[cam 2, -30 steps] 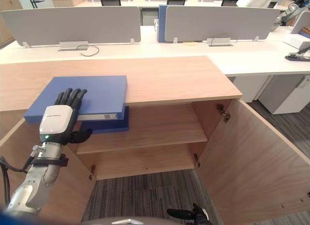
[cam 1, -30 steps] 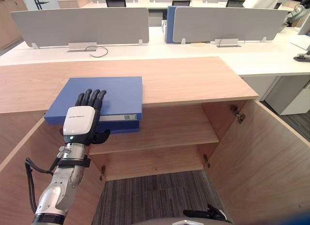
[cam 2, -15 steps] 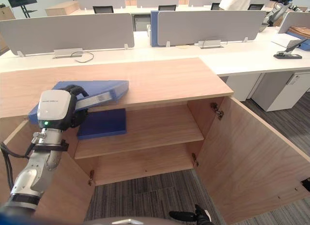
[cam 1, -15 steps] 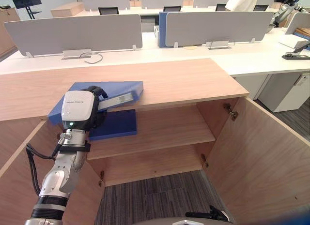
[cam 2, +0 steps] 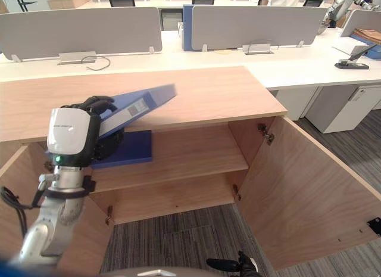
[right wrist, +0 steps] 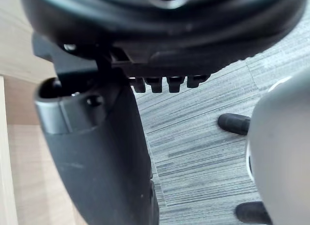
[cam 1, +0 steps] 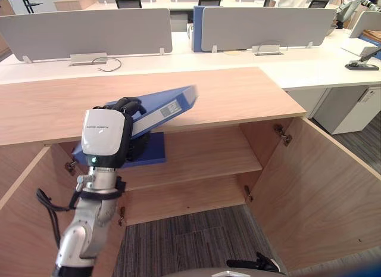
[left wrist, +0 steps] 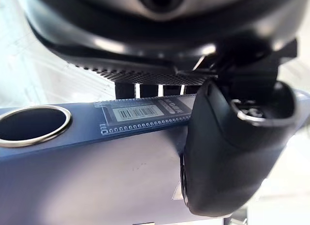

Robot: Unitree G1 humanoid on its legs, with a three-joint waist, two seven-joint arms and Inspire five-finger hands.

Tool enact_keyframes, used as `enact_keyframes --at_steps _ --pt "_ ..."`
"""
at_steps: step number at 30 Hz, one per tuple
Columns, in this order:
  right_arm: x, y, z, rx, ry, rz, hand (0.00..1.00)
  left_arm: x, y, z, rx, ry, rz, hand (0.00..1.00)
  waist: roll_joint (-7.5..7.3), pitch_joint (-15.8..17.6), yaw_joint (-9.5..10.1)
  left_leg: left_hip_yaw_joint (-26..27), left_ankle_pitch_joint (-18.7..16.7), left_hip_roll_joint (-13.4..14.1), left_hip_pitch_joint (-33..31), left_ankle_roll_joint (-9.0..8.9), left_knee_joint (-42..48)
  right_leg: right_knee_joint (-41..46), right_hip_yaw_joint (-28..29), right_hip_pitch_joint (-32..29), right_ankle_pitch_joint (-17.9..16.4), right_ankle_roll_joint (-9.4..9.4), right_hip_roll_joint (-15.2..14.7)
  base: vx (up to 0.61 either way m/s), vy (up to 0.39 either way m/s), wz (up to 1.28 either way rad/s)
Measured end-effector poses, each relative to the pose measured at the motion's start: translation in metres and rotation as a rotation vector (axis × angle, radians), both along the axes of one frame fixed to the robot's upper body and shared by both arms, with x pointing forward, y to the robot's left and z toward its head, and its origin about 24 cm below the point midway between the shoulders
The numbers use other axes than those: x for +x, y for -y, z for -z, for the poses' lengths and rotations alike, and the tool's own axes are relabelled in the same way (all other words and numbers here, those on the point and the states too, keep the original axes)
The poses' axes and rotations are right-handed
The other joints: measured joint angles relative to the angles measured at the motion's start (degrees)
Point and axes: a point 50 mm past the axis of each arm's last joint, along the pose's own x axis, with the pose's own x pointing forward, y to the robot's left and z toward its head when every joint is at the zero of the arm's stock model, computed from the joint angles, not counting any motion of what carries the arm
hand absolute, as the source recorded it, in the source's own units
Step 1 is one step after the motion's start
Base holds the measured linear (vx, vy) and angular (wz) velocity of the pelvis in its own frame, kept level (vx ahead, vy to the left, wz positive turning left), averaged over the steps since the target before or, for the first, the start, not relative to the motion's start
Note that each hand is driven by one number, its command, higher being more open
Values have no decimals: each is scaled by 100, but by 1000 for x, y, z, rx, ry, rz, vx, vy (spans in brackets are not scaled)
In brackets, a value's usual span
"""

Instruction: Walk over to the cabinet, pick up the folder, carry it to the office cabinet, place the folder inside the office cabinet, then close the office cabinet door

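Tipped up since a second ago, the blue folder (cam 1: 161, 116) lifts its far end off the cabinet top (cam 1: 238, 92), the left hand (cam 1: 106, 137) clamped round its near edge, the pick-up seemingly secured for carrying, while the right hand (right wrist: 101, 157) hangs idle.

Floor (cam 1: 196, 241): grey striped carpet is running under the furniture.
Office cabinet (cam 1: 238, 95): light wood, standing open, its door (cam 1: 321, 193) hanging out to the right.
Desks (cam 1: 309, 65): white tops are stretching behind the cabinet.
Screens (cam 1: 89, 30): grey dividers are standing upright along the desks.
Chairs (cam 1: 127, 3): black backs are showing beyond the screens.
Drawer unit (cam 1: 348, 107): white, sitting under the right desk.
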Motion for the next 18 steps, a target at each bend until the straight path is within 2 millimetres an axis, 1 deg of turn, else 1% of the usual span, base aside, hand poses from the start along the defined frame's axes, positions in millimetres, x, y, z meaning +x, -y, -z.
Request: enact_keyframes --at_steps 2,4,5,7,9,10,11,14,16,17,18 --pt "7 -2 -8 10 93 35 100 -11 7 -6 -253 21 127 0 41 1 -32 -5 -18 15 -2 27 23 4 36 -2 3 -5 14 -28 -13 -9" --pt "19 -5 -19 24 200 55 100 -19 6 -3 -495 22 197 0 95 40 -93 7 -34 34 -1 44 48 26 79 -10 5 -14 31 -61 -11 -10" --pt "25 -6 -29 30 285 82 100 -24 2 3 -674 5 232 0 111 54 -123 13 -73 58 -18 40 95 38 109 -12 0 -21 51 -75 -9 -12" --pt "28 -7 -36 45 343 108 100 -28 -5 10 -802 -11 237 0 100 65 -161 14 -96 77 -18 23 111 43 127 -13 -11 -35 67 -56 -13 -7" --pt "33 -11 -49 99 447 165 100 -40 -19 23 -1037 -17 247 0 45 127 -197 15 -128 114 -26 -23 149 45 146 -25 -15 -40 95 -32 -18 -4" --pt "34 -11 -52 110 469 177 100 -43 -22 26 -1082 -13 242 0 18 143 -201 15 -132 123 -25 -29 166 47 146 -35 -15 -41 103 0 0 0" --pt "37 -14 -60 133 521 193 100 -49 -27 32 -1181 -2 233 0 -38 193 -199 15 -135 134 -30 -33 190 52 149 -38 -15 -44 116 0 0 0" --pt "44 -16 -74 183 608 245 100 -56 -28 42 -1306 3 220 0 -73 213 -193 20 -139 128 -22 -28 197 54 159 -31 -16 -44 111 0 0 0" --pt "54 -21 -95 224 722 255 100 -59 -26 47 -1387 10 241 0 -54 226 -195 24 -150 111 6 -12 195 54 167 -7 -16 -44 90 8 16 -1" --pt "58 -22 -101 230 756 252 100 -59 -25 48 -1401 14 249 0 -51 227 -196 25 -151 111 10 -11 195 54 169 -4 -16 -43 88 0 0 0" --pt "66 -24 -117 239 836 233 100 -59 -23 48 -1430 19 280 0 -47 229 -197 29 -152 112 16 -9 194 55 173 -1 -17 -43 86 0 0 0"
